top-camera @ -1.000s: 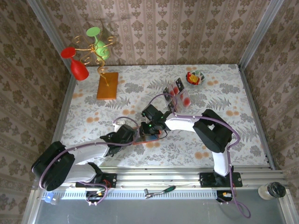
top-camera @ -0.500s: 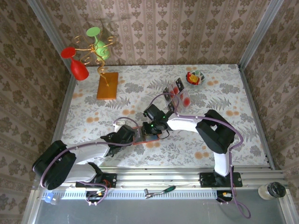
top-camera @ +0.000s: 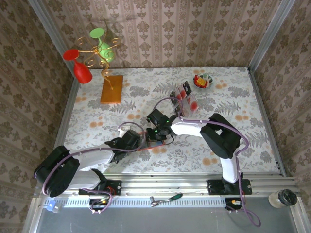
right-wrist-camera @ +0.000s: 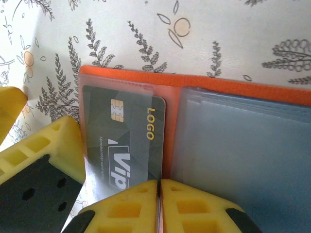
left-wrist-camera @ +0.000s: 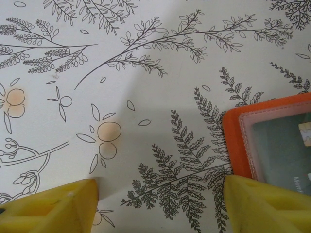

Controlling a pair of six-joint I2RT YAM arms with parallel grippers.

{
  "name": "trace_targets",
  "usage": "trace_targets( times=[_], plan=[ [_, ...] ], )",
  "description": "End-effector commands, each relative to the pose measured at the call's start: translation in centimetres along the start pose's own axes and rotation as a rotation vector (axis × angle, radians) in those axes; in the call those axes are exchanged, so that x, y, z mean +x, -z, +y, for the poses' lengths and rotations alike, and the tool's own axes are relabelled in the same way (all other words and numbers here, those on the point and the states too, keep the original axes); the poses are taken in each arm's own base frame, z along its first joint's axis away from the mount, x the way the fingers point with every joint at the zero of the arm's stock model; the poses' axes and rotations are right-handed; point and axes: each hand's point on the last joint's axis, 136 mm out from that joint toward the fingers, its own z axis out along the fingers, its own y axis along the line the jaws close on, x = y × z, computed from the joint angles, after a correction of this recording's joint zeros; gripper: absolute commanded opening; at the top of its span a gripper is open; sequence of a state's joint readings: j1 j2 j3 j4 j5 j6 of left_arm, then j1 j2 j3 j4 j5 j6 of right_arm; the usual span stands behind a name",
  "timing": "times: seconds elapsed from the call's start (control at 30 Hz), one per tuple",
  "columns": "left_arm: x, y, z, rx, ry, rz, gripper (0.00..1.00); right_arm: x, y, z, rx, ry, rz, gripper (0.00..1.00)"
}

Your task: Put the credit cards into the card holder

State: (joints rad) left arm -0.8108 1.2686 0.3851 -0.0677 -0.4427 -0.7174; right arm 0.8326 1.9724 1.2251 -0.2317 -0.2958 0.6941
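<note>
The card holder (right-wrist-camera: 228, 87) lay open on the table (top-camera: 97, 116), right under the right claw (right-wrist-camera: 159, 188). One black credit card (right-wrist-camera: 129, 138) sat in the holder's clear left pocket. The right claw was shut tight, its two yellow tips pressed together at the near edge of that card. We could not tell if it pinched the card or only touched it. The left claw (left-wrist-camera: 159, 187) was wide open and held nothing. One of its fingers (left-wrist-camera: 262, 204) sat right at the holder's corner.

From above, both arms reached low over the table and met near its middle. The left arm came in from the left and the right arm from the right. More credit cards (top-camera: 183, 94) stood further back, near a small bowl (top-camera: 203, 81). The table had a pale cover with ferns and orange fruits. Patterned wallpaper (top-camera: 194, 29) covered the walls around it
</note>
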Motion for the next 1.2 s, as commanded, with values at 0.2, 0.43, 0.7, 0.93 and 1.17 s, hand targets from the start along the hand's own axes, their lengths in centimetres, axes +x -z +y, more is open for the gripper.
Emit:
trace_targets(
  times=[0.2,0.43,0.7,0.93,1.17],
  plan=[
    [0.4,-0.3,-0.1,0.003,-0.017,0.016,0.7,1.3,-0.6,-0.2,0.011,0.005,0.061,0.13],
    [0.0,0.1,-0.1,0.012,-0.007,0.005,0.7,0.0,1.4,0.0,0.014,0.024,0.012,0.14],
    [-0.5,0.6,-0.1,0.019,-0.004,-0.01,0.7,-0.9,2.5,-2.1,0.046,0.001,-0.02,0.15],
    [-0.8,0.8,-0.2,0.018,-0.009,-0.014,0.7,0.0,2.4,-5.3,0.115,-0.032,-0.022,0.15],
    [-1.1,0.8,-0.4,0.021,-0.009,-0.018,0.7,1.0,3.1,-6.5,0.136,-0.049,-0.025,0.15]
  ],
)
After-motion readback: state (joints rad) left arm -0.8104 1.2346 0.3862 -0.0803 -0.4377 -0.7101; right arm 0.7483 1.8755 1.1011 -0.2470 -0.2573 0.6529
